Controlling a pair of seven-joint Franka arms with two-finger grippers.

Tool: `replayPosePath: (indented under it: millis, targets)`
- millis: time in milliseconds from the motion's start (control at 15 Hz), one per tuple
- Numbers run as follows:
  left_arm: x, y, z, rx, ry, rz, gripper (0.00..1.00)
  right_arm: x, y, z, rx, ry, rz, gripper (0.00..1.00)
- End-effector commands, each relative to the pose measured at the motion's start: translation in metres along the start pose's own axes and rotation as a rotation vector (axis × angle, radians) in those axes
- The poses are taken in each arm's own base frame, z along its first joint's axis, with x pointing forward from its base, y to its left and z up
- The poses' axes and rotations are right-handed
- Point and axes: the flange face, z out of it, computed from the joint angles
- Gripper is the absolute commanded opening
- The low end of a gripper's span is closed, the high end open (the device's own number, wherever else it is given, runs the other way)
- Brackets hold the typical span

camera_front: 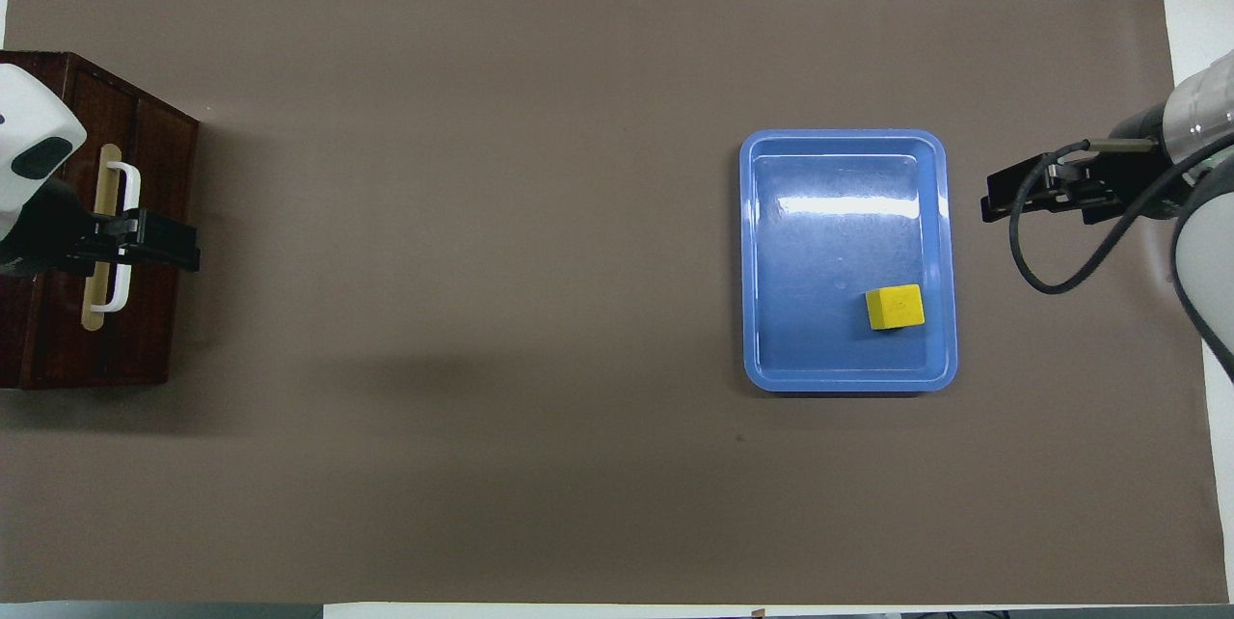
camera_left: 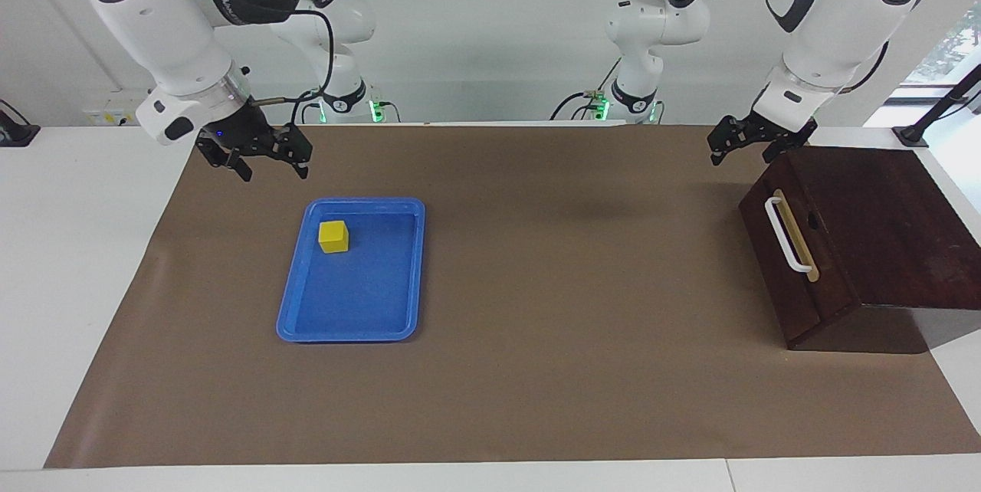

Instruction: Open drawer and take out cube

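The dark brown wooden box point(camera_left: 866, 224) stands at the left arm's end of the table. Its drawer point(camera_left: 797, 277) is shut, and the white bar handle point(camera_left: 785, 235) faces the table's middle. The box point(camera_front: 145, 330) and the handle point(camera_front: 125, 185) also show in the overhead view. The yellow cube point(camera_left: 333, 237) lies in the flat blue tray point(camera_left: 345, 335), in the tray's corner nearer the robots; it shows in the overhead view point(camera_front: 895, 307) too. My left gripper point(camera_left: 741, 149) hangs open and empty in the air over the box's front upper edge. My right gripper point(camera_left: 270, 164) hangs open and empty over the mat beside the tray.
A brown mat point(camera_left: 536, 285) covers most of the white table point(camera_left: 77, 247). The blue tray point(camera_front: 848, 139) lies toward the right arm's end. A black cable point(camera_front: 1036, 262) loops from the right wrist.
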Motion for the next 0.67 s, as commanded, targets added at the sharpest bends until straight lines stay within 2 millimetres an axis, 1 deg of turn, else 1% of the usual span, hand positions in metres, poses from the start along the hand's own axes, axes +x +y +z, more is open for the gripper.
replayPosePath:
  millis: [0,200,333,400,600]
  targets:
    - [-0.003,-0.002,-0.005,0.017,0.003,0.006,1.00,-0.005,0.012,-0.017,-0.053,0.010,-0.099,1.00]
    - [-0.003,-0.002,-0.005,0.017,0.003,0.005,1.00,-0.025,0.018,-0.033,-0.058,-0.041,-0.084,1.00]
    - [-0.003,-0.002,-0.005,0.017,0.003,0.006,1.00,-0.039,0.021,-0.034,-0.072,-0.103,-0.069,1.00]
    - [-0.003,-0.002,-0.005,0.017,0.003,0.006,1.00,-0.046,0.023,-0.031,-0.070,-0.147,-0.051,1.00]
    - [-0.003,-0.002,-0.005,0.017,0.003,0.006,1.00,-0.056,0.028,-0.015,-0.087,-0.187,0.006,1.00]
